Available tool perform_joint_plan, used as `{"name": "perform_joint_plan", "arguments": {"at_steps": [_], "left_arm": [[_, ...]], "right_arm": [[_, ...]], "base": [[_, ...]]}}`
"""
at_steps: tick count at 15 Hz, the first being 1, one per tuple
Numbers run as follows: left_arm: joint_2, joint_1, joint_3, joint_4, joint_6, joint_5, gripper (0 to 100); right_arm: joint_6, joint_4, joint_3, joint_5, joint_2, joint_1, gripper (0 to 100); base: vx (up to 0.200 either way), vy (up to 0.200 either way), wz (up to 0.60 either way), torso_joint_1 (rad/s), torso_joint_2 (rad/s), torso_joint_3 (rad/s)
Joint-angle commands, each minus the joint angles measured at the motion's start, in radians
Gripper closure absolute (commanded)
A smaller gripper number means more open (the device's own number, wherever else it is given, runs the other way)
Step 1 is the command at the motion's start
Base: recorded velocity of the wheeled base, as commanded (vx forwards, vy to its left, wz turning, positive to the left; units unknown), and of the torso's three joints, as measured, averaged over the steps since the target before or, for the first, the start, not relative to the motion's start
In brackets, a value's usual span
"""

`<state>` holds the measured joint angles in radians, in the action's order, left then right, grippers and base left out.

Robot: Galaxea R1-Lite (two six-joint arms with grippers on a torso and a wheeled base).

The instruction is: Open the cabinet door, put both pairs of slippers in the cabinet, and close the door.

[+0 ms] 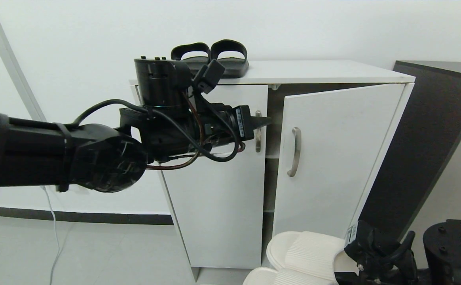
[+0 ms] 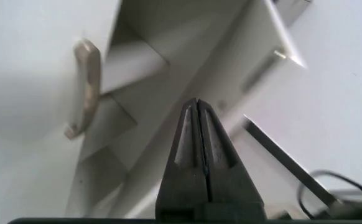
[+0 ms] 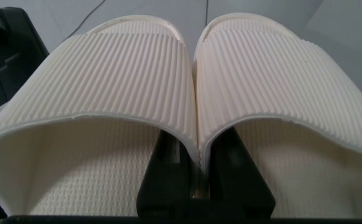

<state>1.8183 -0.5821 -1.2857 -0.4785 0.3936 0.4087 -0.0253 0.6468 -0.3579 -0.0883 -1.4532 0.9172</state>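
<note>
**Door part open, white pair in grip, black pair on top**

Found left gripper fingers pressed flat together with nothing between them, likely shut into a thin wedge for hooking a door edge. Saw the tip at the dark gap between the two doors, just beside the metal handle of left door. Noted that door shut, right door ajar, shelves visible through the gap.

Found right gripper clamped on the inner strap edges of both white slippers, so one grip took the pair side by side. Placed that pair low, near the foot of the ajar door, presumably parked until a wider opening.

Spotted black slippers on cabinet top, above the left arm, not gripped.

Judged door opening only part done, with both pairs outside the cabinet.
</note>
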Motion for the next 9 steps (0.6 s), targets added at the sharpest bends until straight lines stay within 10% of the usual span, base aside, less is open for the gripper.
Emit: {"name": "perform_joint_plan", "arguments": {"at_steps": [1, 4, 9], "left_arm": [[0.095, -0.002, -0.067, 0.0, 0.002, -0.034, 100], [0.147, -0.021, -0.126, -0.002, 0.037, -0.077, 100], [0.167, -0.081, -0.132, -0.048, 0.079, -0.114, 100]], "right_arm": [[0.001, 0.001, 0.004, -0.001, 0.001, 0.003, 100], [0.001, -0.001, 0.004, -0.001, -0.006, 0.003, 100], [0.001, -0.001, 0.004, -0.001, -0.018, 0.005, 100]], "base": [[0.0, 0.0, 0.0, 0.0, 0.0, 0.0], [0.0, 0.0, 0.0, 0.0, 0.0, 0.0], [-0.2, 0.0, 0.0, 0.002, 0.0, 0.001]]}}
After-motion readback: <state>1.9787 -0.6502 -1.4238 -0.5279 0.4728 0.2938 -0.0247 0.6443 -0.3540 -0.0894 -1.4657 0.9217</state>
